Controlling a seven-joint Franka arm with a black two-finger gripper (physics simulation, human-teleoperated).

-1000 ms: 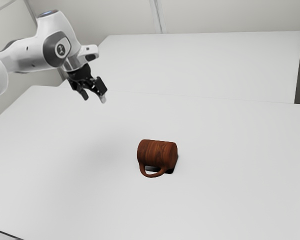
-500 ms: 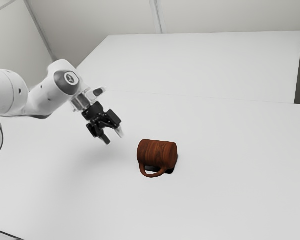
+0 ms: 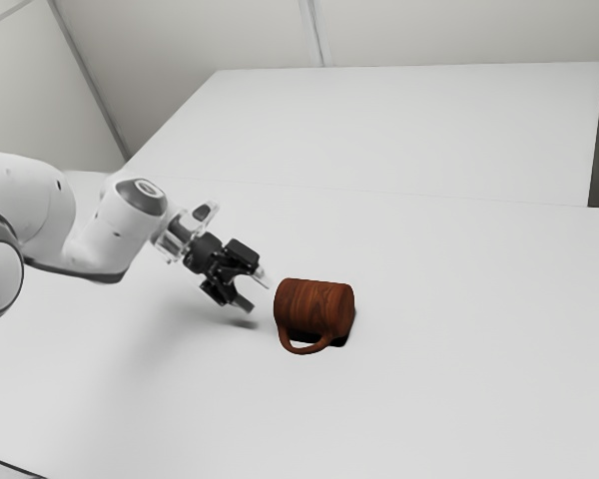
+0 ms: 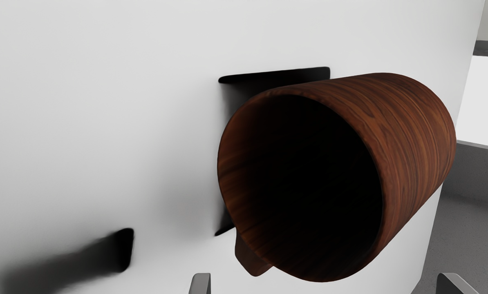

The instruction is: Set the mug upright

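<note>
As the mug [image 3: 314,304] lies sideways on the desk [image 3: 439,389], long axis running across the exterior view, its mouth faces that view's left, toward the fingers [image 3: 244,304]. Spread wide, they hold nothing near its rim, lower and closer than before; the mug hasn't moved.

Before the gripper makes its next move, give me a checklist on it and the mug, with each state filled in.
- Gripper open: ok, fingers stand well apart.
- Mug upright: not ok, it lies on its side.
- Mug's mouth turned toward the gripper: ok.
- Mug held: not ok, the fingers are not closed on it.
- Handle out of the fingers' path: cannot tell, the path isn't shown.
- Mug empty: cannot tell, its inside is dark.
</note>
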